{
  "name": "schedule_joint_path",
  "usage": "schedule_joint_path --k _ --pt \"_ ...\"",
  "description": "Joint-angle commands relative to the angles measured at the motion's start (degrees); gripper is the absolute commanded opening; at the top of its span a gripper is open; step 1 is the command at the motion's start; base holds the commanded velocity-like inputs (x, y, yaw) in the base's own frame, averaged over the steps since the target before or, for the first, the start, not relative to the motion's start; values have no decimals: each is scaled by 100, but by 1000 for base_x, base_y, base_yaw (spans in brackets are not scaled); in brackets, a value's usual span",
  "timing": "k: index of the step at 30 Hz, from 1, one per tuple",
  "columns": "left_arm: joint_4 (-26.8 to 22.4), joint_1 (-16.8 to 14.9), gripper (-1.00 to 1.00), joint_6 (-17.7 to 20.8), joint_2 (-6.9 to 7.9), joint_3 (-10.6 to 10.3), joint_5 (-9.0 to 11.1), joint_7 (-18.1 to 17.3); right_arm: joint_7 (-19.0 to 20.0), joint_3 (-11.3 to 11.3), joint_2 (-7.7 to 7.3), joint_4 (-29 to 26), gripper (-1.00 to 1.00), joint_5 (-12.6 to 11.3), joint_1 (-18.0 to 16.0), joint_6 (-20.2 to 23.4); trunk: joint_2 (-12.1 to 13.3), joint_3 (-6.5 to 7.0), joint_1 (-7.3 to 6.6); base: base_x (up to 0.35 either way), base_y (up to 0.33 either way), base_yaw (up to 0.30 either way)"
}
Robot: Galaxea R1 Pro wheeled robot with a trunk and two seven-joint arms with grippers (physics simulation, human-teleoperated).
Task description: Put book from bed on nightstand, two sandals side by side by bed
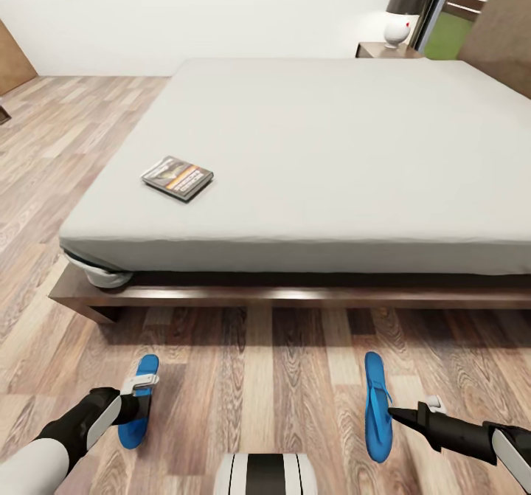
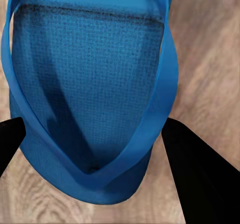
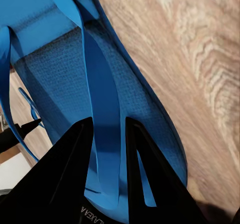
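The book [image 1: 178, 178] lies flat on the grey mattress of the bed [image 1: 332, 156], near its front left corner. Two blue sandals lie on the wood floor in front of the bed. My left gripper [image 1: 139, 397] is over the left sandal [image 1: 144, 368]. In the left wrist view it [image 2: 95, 129] stands open, its black fingers [image 2: 200, 174] wide apart on either side of that sandal [image 2: 90, 73]. My right gripper [image 1: 392, 411] is at the right sandal [image 1: 375, 392], which looks tipped on its edge. In the right wrist view it [image 3: 107, 124] is shut on a strap [image 3: 102, 98] of this sandal.
A dark nightstand [image 1: 377, 52] with a white lamp [image 1: 397, 30] stands at the far right corner of the bed, beside a window. The bed's dark wooden base [image 1: 295, 296] juts out just beyond the sandals. Open plank floor stretches to the left of the bed.
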Motion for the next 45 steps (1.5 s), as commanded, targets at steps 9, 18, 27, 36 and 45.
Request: schedule_joint_path --k 9,18,27,36,45 --pt "-5 -2 -100 19 5 -21 -7 -19 18 -3 -1 -2 -100 -11 1 36 -1 -4 1 145 97 0" --pt "-5 -2 -100 19 1 -21 -7 -19 19 -8 -1 -2 -100 -11 0 37 -1 -4 1 100 47 0" --pt "-5 -2 -100 19 -4 -21 -7 -11 31 -10 -3 -2 -100 -15 1 39 -1 -4 1 1 0 0" --pt "-5 -2 -100 19 -4 -21 -7 -11 1102 -1 -233 -75 -100 -13 1 37 -1 -4 1 0 0 0" --pt "-5 -2 -100 19 -10 -19 -7 -11 1295 1 -300 -72 -100 -11 1 38 -9 -137 16 0 0 0"
